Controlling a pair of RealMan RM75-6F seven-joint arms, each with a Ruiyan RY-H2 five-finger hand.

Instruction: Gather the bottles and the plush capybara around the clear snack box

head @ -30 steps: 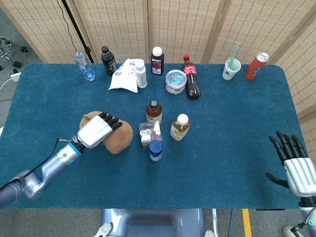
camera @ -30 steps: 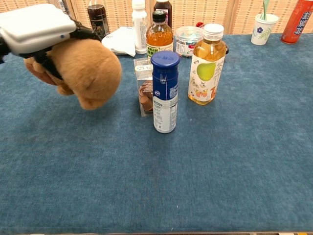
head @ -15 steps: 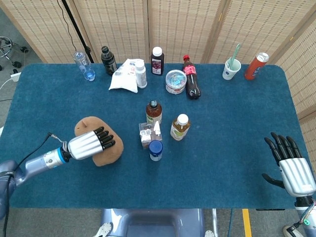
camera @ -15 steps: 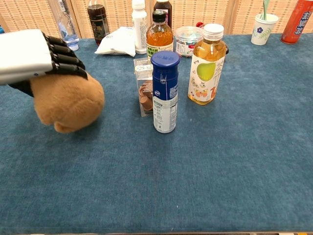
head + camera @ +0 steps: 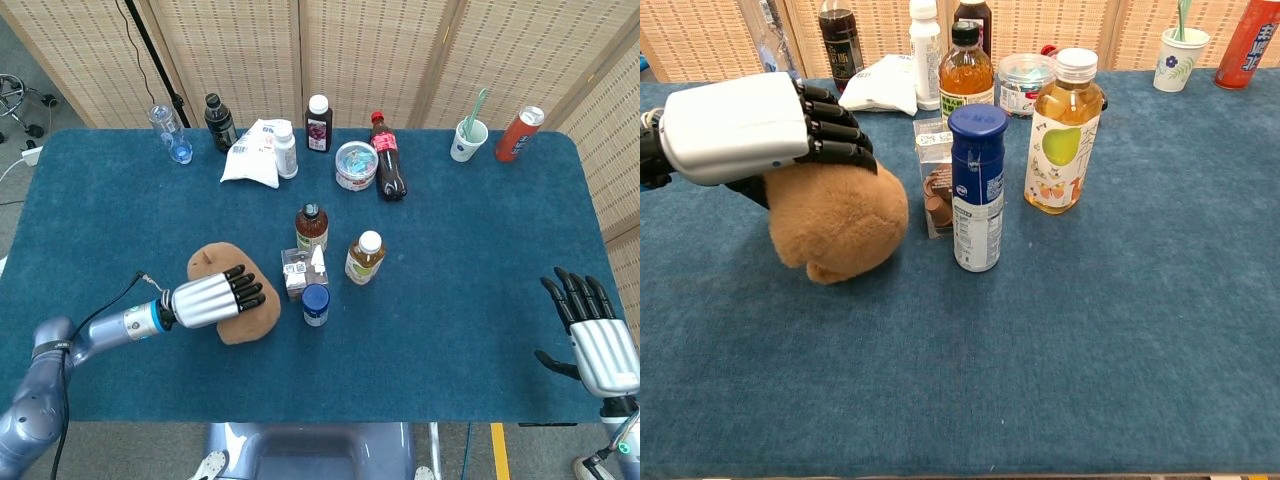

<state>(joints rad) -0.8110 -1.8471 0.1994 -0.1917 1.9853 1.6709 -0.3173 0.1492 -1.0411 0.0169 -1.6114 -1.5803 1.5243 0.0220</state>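
Note:
The clear snack box (image 5: 303,272) stands mid-table, also seen in the chest view (image 5: 931,178). Around it are an amber bottle (image 5: 311,227) behind, a yellow tea bottle (image 5: 365,257) to its right and a blue-capped bottle (image 5: 316,304) in front. The brown plush capybara (image 5: 238,310) lies on the cloth just left of the box and blue-capped bottle (image 5: 976,190). My left hand (image 5: 215,300) grips it from above, fingers draped over its top (image 5: 830,120). My right hand (image 5: 598,340) hovers open at the table's front right corner, holding nothing.
Along the back edge stand a clear bottle (image 5: 166,126), a dark bottle (image 5: 218,122), a white bag (image 5: 252,152), a white bottle (image 5: 285,148), a dark juice bottle (image 5: 319,123), a round tub (image 5: 356,165), a cola bottle (image 5: 387,158), a paper cup (image 5: 467,139) and a red bottle (image 5: 519,133).
My left hand swung the capybara toward the table's front left, then carried it right; it now sits closer to the snack box. The right hand barely shifted.

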